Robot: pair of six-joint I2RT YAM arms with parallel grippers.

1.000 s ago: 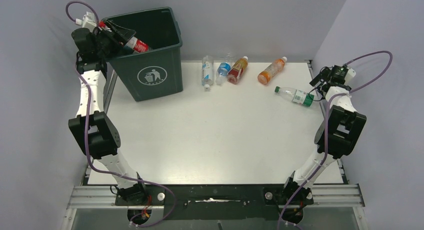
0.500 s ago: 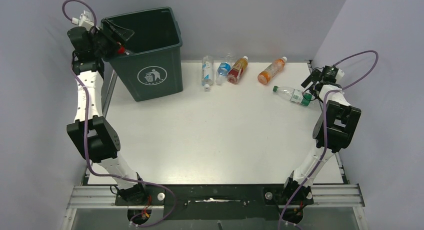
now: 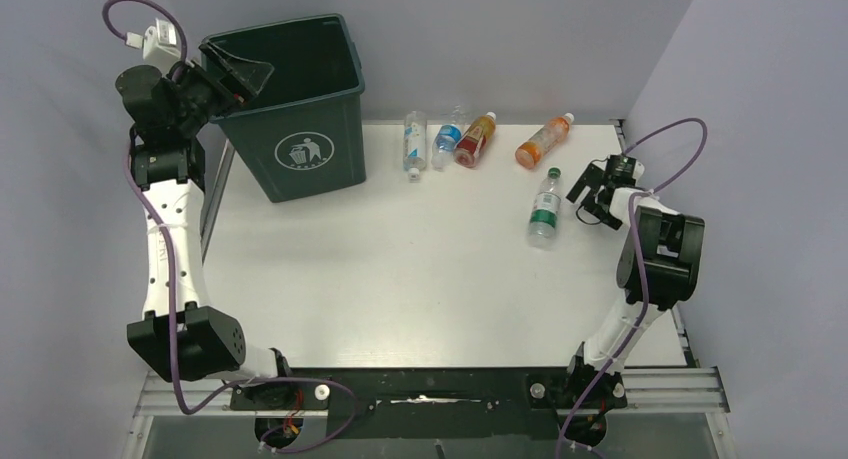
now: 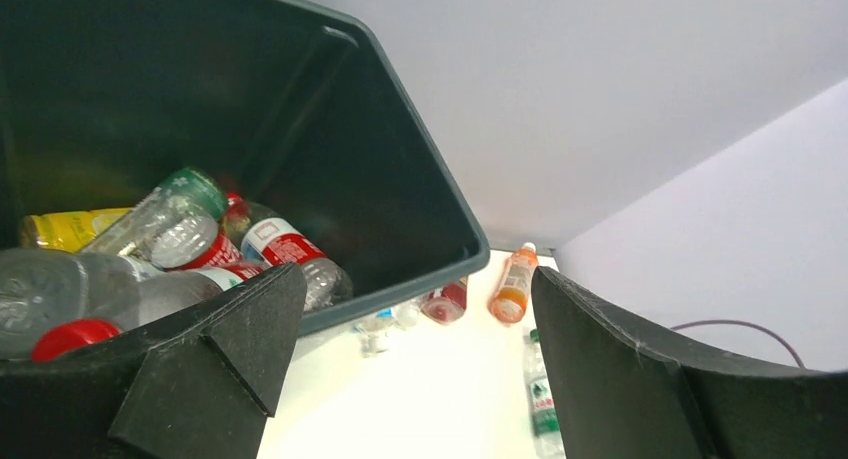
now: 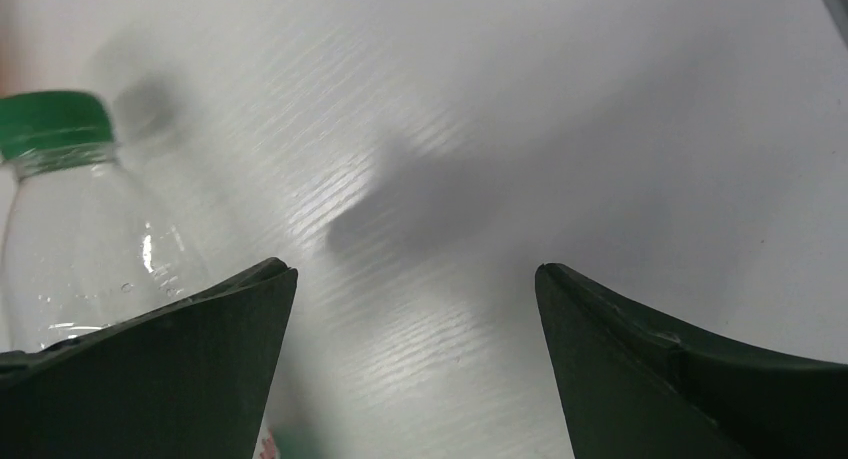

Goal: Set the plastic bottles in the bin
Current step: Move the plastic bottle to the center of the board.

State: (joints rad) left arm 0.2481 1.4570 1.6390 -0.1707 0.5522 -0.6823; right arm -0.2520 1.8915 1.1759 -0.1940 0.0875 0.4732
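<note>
Seen from above, the left gripper [image 3: 235, 79] hangs over the left rim of the bin [image 3: 330, 129], which stands at the far left of the table [image 3: 400, 279]. Four plastic bottles [image 3: 476, 139] lie at the far edge. A green-capped bottle [image 3: 544, 207] lies just beside the right gripper [image 3: 583, 199].

In the left wrist view, the jaws stand wide apart with nothing between them. Several bottles [image 4: 270, 249] lie inside the bin.

In the right wrist view, the jaws are also wide apart, with bare table between them. The green-capped bottle lies outside the left finger.

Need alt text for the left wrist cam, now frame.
The open left gripper frames a view into the dark green bin, which holds a pile of plastic bottles. Past the bin's rim, an orange bottle and others lie on the white table.
</note>
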